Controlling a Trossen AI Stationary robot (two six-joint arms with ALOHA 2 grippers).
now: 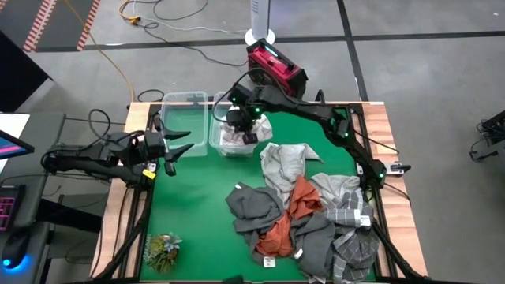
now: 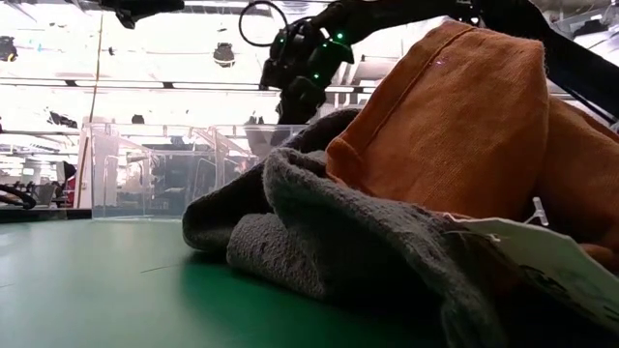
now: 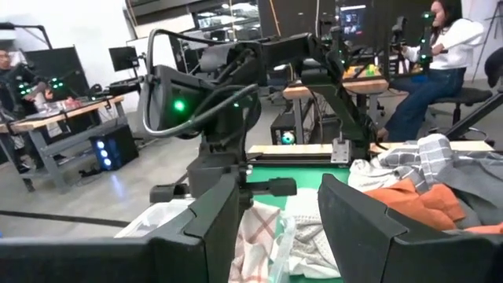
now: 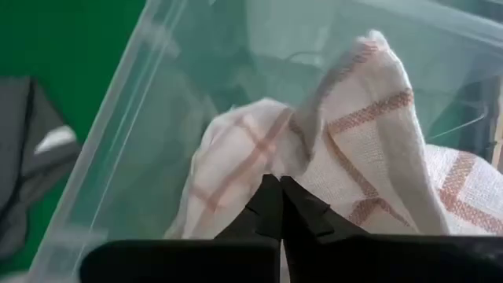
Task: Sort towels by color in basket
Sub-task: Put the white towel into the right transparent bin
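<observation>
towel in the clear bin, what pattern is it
White towel with rust-orange check stripes, clearest in the right wrist view.

The white towel (image 4: 377, 157) lay in the clear bin (image 1: 229, 130), and the right gripper (image 1: 241, 126) covered part of it from above.

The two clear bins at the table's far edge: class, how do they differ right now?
The left bin looks empty; the right bin holds a white towel with rust-red checks. The right gripper, jaws shut, hangs over the right bin; the left gripper hangs over the left bin. Both are transparent and open-topped.
</observation>
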